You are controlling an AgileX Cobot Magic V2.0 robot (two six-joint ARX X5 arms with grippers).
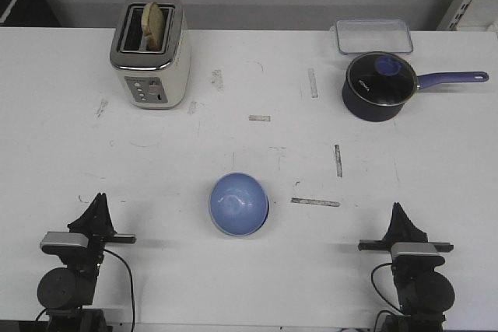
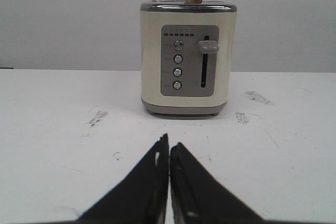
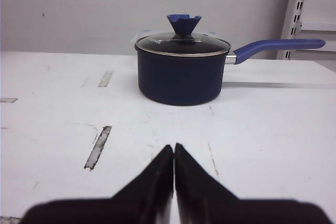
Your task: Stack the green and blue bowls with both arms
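The light blue bowl (image 1: 237, 204) sits open side up on the white table (image 1: 70, 153), near the front middle, between my two arms. No green bowl shows on its own; a thin dark edge runs along the blue bowl's right side, and I cannot tell what it is. My left gripper (image 1: 99, 200) is at the front left, shut and empty (image 2: 169, 142). My right gripper (image 1: 398, 210) is at the front right, shut and empty (image 3: 174, 147). Both are well apart from the bowl. Neither wrist view shows a bowl.
A cream toaster (image 1: 150, 52) holding a slice of bread stands at the back left, straight ahead of the left gripper (image 2: 188, 59). A dark navy saucepan (image 1: 379, 85) with a glass lid stands at the back right (image 3: 181, 72). A clear container (image 1: 373, 36) lies behind it.
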